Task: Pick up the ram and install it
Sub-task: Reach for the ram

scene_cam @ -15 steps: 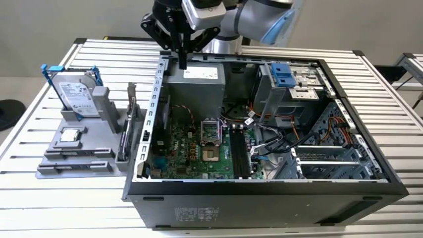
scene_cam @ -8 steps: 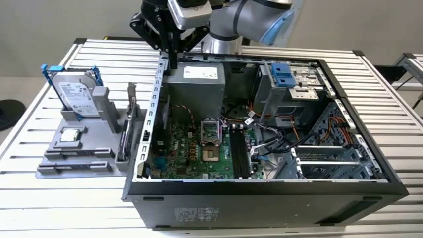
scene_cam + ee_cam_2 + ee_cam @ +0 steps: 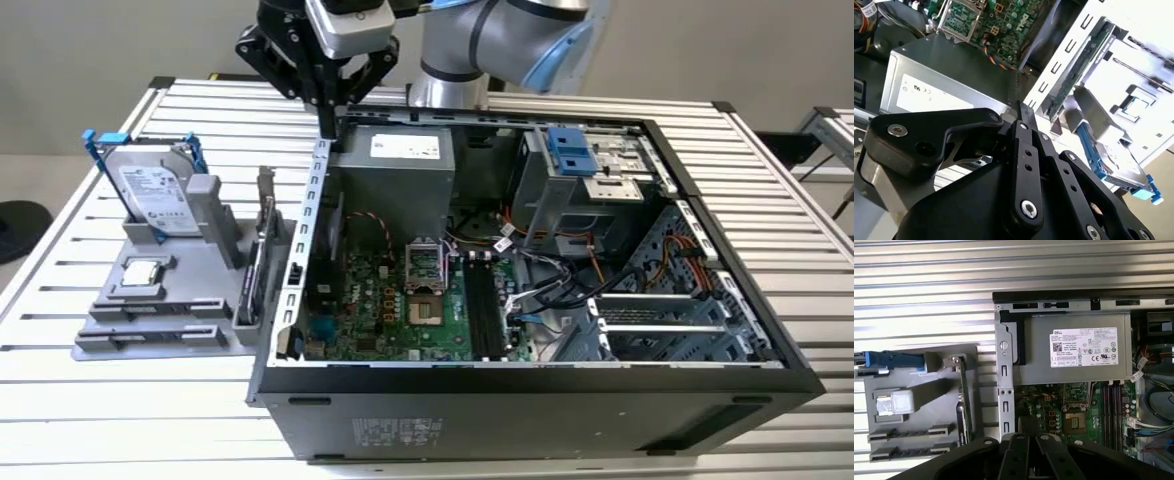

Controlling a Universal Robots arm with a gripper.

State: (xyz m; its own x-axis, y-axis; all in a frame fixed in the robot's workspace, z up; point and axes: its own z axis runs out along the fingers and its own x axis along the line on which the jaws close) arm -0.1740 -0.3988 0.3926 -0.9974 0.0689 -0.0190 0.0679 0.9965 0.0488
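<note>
One gripper (image 3: pixel 330 133), fingers (image 3: pixel 1024 119) pressed together into a narrow point, nothing seen between them, tips at the computer case (image 3: pixel 534 395) edge beside the power supply (image 3: pixel 398 170), contact unclear

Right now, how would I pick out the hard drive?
Find the grey holder on the exterior view's left of the open computer case. The hard drive stands at its far end, the one thing there with blue rails and a silver label.
</note>
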